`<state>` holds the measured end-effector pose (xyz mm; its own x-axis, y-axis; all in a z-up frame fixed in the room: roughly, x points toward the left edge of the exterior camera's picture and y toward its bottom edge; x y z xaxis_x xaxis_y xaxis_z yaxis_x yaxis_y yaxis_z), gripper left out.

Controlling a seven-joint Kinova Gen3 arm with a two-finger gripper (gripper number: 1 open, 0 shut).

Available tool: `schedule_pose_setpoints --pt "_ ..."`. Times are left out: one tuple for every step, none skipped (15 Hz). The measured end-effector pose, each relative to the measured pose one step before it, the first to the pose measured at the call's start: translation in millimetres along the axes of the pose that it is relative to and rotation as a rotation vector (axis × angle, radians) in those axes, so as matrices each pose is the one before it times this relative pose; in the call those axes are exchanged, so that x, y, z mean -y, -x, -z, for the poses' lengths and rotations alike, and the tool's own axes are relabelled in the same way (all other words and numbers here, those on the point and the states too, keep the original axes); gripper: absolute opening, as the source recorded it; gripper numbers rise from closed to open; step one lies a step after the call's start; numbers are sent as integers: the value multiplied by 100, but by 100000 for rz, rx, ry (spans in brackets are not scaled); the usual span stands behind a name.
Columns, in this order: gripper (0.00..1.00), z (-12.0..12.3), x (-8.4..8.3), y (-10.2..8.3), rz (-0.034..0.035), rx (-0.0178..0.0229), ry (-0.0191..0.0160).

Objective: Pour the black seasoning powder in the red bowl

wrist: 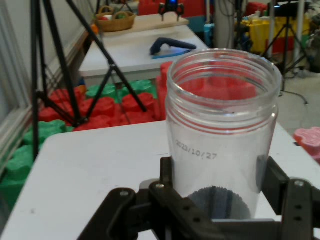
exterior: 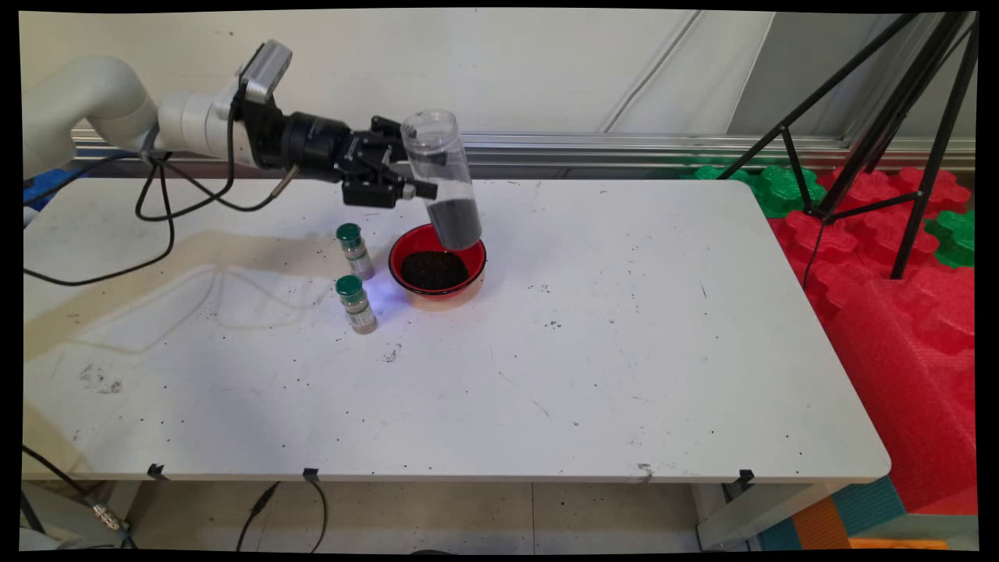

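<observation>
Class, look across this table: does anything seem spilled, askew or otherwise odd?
Dark specks lie scattered on the white table around the red bowl. The pincer holds a clear jar tilted above the bowl, mouth upward.

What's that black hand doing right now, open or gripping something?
Hand: closed on a clear jar, its fingers pressed to the jar's sides, holding it tilted above the red bowl with dark grains in the jar's lower end.

Robotics laboratory: a white robot arm [exterior: 94, 101] trailing black cables [exterior: 156, 211] reaches over a scuffed white table [exterior: 546, 375], with a black tripod [exterior: 882, 133] beyond its far right corner on red and green foam floor tiles [exterior: 897, 250] and a second worktable [wrist: 135, 52] behind.
</observation>
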<state>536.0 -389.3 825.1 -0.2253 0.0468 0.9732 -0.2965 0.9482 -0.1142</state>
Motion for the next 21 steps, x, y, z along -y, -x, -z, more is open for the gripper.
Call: schedule_pose_setpoints --pt "0 138 438 -169 -533 250 -1440" --pt "0 91 306 -90 -531 298 -991" --pt "0 140 440 -95 -781 487 -1455" --pt "0 149 517 -55 -1269 788 -1537" --pt "0 177 509 -15 -1725 921 -1402" --pt "0 140 423 42 -1659 831 -1088" --pt "0 154 439 119 -1799 873 -1043" --pt "0 179 562 214 -2508 1199 -1197" --pt "0 139 411 200 -1856 902 -939" --pt "0 77 277 140 -1271 612 -617" --pt "0 77 434 254 -1953 962 -907" --pt "0 113 459 347 -2125 1106 -1082" --pt "0 75 427 318 -1990 961 -969" --pt "0 26 343 303 -1783 837 -758" --pt "0 33 337 358 -2156 930 -859" --pt "0 17 298 350 -2088 863 -785" --pt "0 -9 199 274 -1835 649 -535" --pt "0 10 152 321 -2315 692 -527" --pt "0 -14 108 301 -2569 654 -389" --pt "0 -10 52 247 -2336 506 -269" --pt "0 3 21 166 -1796 344 -202"
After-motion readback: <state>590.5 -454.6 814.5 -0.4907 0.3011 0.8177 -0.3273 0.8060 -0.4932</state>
